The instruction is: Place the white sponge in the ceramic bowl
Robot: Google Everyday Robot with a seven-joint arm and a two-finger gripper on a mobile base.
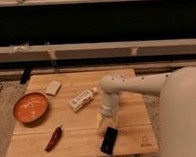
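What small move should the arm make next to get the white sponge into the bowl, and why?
Probably swing the gripper over the white bottle toward the white sponge: the gripper hangs mid-table, well apart from the sponge, which lies outside the ceramic bowl.

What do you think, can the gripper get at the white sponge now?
Probably yes: the gripper hangs right of centre, the white sponge lies uncovered back-left; only the white bottle lies between.
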